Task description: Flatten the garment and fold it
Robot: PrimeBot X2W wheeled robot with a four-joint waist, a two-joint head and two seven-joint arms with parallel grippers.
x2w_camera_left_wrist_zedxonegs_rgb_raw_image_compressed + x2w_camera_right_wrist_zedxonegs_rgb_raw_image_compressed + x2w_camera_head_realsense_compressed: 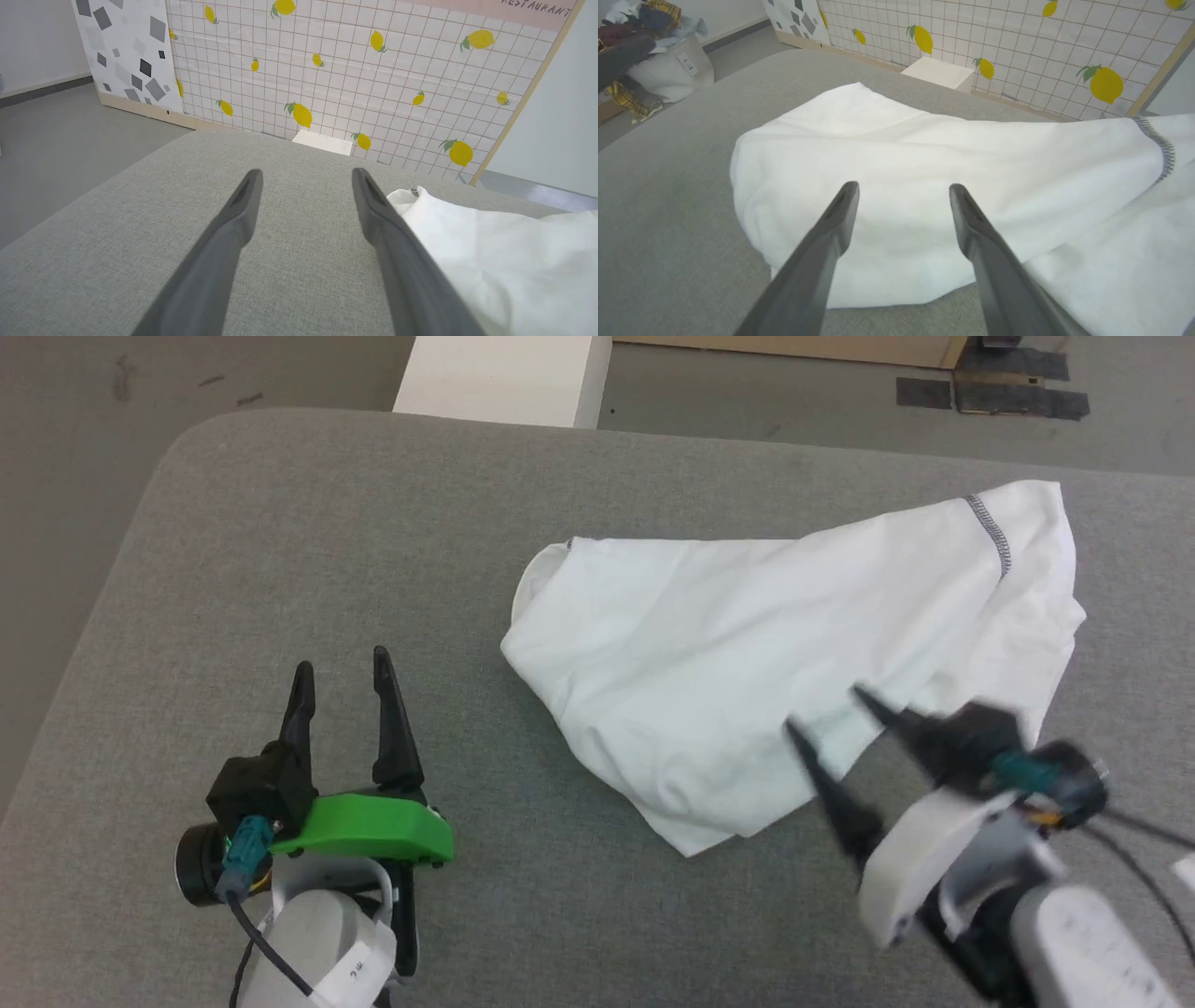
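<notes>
The garment (775,663) lies bunched on the grey fabric-covered table (327,523). It is not yet flat, so by my judgement the spreading step has barely begun. Its long axis runs crosswise to both sets of fingers, from a rounded end near the left arm to a raised end with a grey-black stitched seam (994,537) on the far right.

The right gripper (823,707) is clearly the nearer one. Its jaws stand apart with nothing between them. In the head view its tips hang over the near edge of the cloth, though the arm is blurred there and I cannot tell whether they touch it. In the right wrist view the cloth lies straight ahead of the tips and under them. It spreads past both fingers, with more of it on the right finger's side, and the near hem crosses just below the tips.

The left gripper (341,667) also has its jaws apart and empty, over bare table. The cloth lies wholly outside its right finger, near but not touching.

The coming grasp probably falls to the right arm. It would have to lower onto the hem in front of it, while the left arm must first travel sideways past its right finger to reach the rounded end.
</notes>
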